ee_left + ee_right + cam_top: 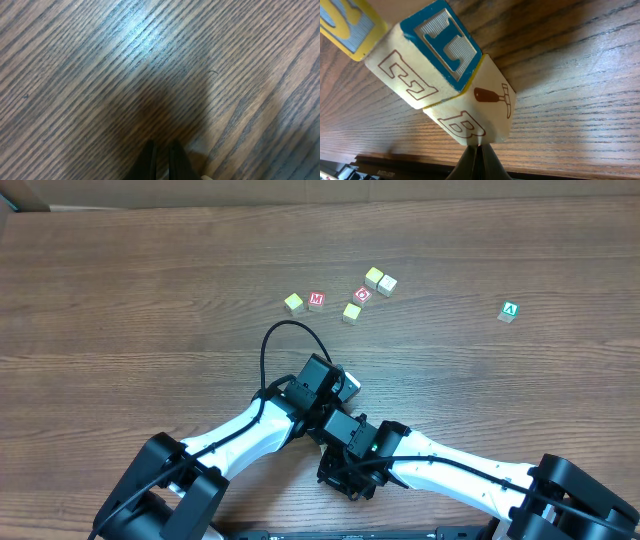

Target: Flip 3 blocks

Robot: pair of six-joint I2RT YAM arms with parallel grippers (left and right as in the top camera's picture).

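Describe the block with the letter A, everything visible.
The A block is a small cube, apparently pale wood, its green top face bearing a white A. It sits flat, slightly turned, alone on the wooden table, far right of the other blocks. Nothing touches it but the table.

Robotics lab bench, by the look of it. Plain wood-grain worktop (120, 270). Left arm (240, 425) and right arm (450, 470), white shells with black joints, reach in from the worktop's near edge. A black cable (275, 340) loops loose over the worktop's middle. Small toy letter blocks (350, 312) lie scattered toward the worktop's far side.
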